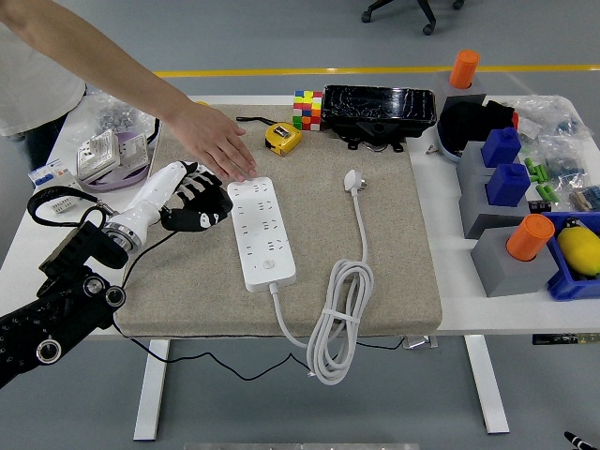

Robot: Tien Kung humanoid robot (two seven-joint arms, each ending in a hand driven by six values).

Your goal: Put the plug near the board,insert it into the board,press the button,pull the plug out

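Left hand point(194, 200), fingers loosely curled and empty, hovers beside the power strip point(260, 231) while a person's hand point(217, 142) reaches over, plug point(353, 180) untouched.

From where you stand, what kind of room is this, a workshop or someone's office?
Most likely a robotics lab or test workshop. A robot's left hand reaches over a padded mat holding a power strip, beside blue parts bins, with yellow floor tape behind.
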